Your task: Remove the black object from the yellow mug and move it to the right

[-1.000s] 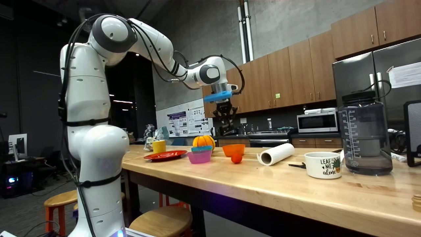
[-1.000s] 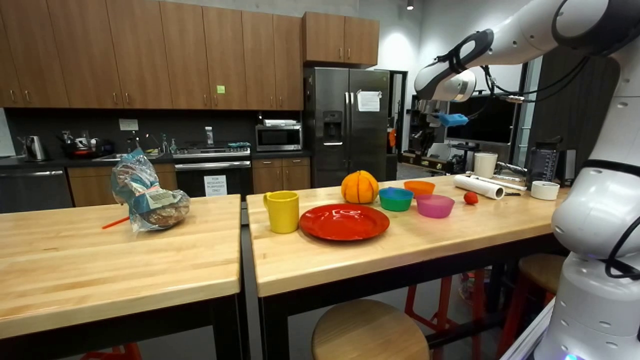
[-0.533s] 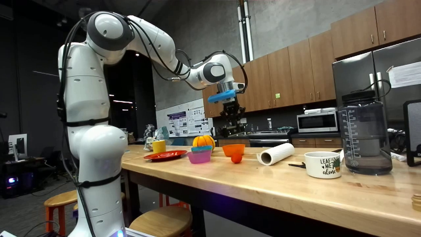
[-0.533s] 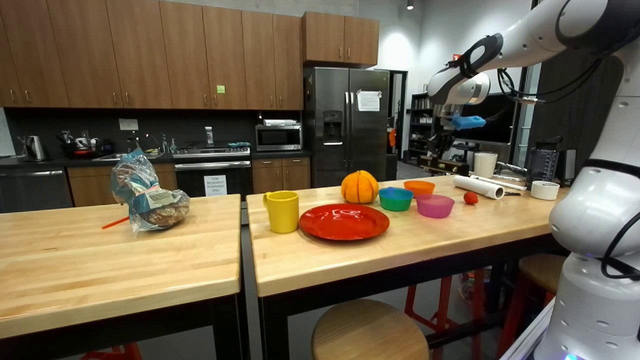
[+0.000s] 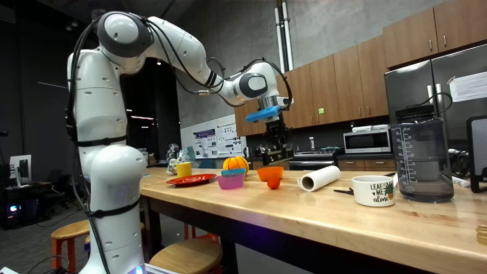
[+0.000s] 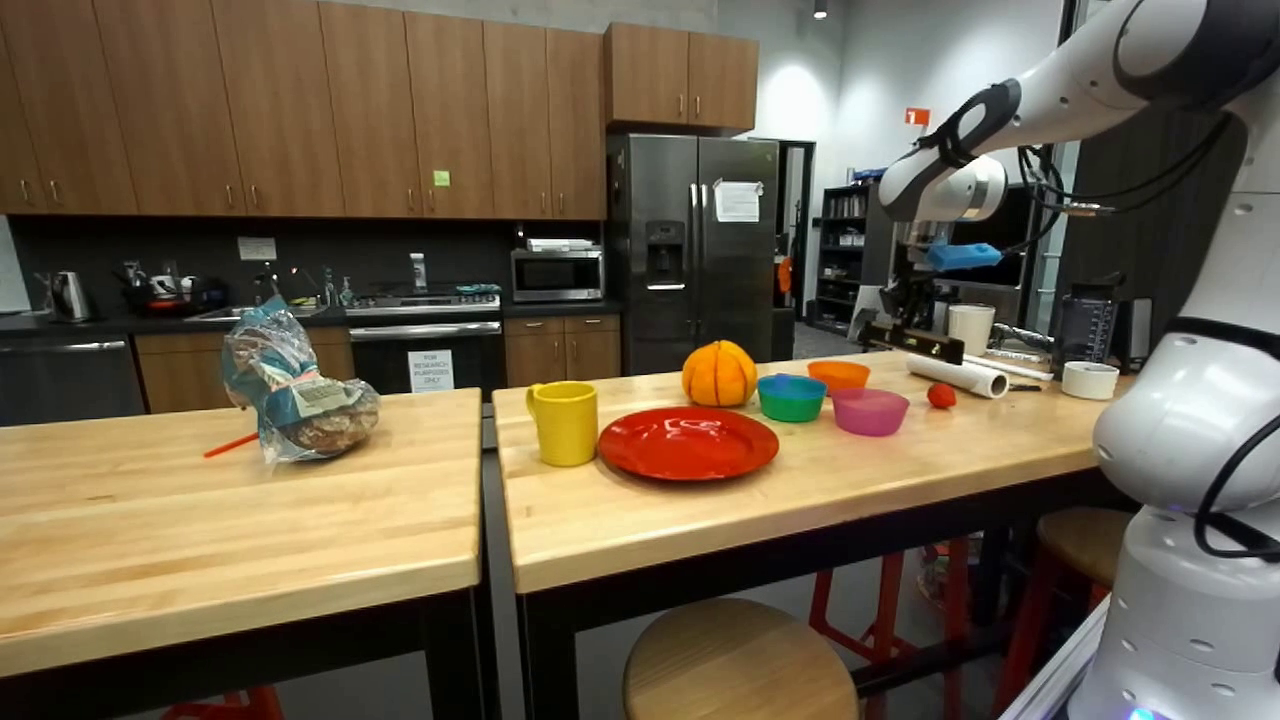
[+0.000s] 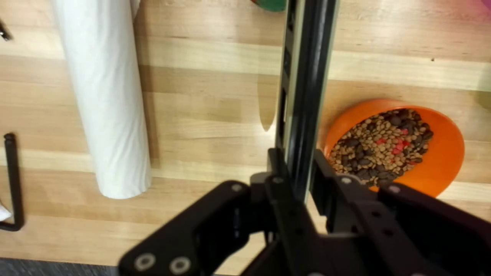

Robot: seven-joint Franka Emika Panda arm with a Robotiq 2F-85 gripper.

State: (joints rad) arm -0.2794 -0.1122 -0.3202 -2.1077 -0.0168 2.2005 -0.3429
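- Gripper [image 7: 294,168] and black bar [image 7: 308,88] sit lower and further right in both exterior views than a second ago; things on the bench [image 6: 620,520] keep their places.
- Yellow mug [image 6: 567,425] stands upright by the bench's left end edge in an exterior view, its handle to the left, well apart from the jaws.
- Red plate [image 6: 690,443] lies just beside it, to the right.
- Pumpkin [image 6: 719,374] and blue-green bowl [image 6: 791,408] come next, side by side toward the far edge.
- Orange bowl [image 6: 838,380] follows, also toward the far edge, with brown and dark bits [image 7: 379,145] inside; pink bowl [image 6: 871,415] sits closer to the near edge.
- Jaws hang above the bench, closed on the black bar: it lies between them, one jaw on each side, held roughly level and clear of the bench top. In the wrist view it runs from the jaws to the top, between orange bowl and paper roll [image 7: 103,96].
- Red ball [image 6: 941,396] lies near the roll, on the near-edge side.
- White mug [image 5: 374,191] with dark lettering stands further right, set back from the near edge, beside a dark bottle [image 5: 422,163].
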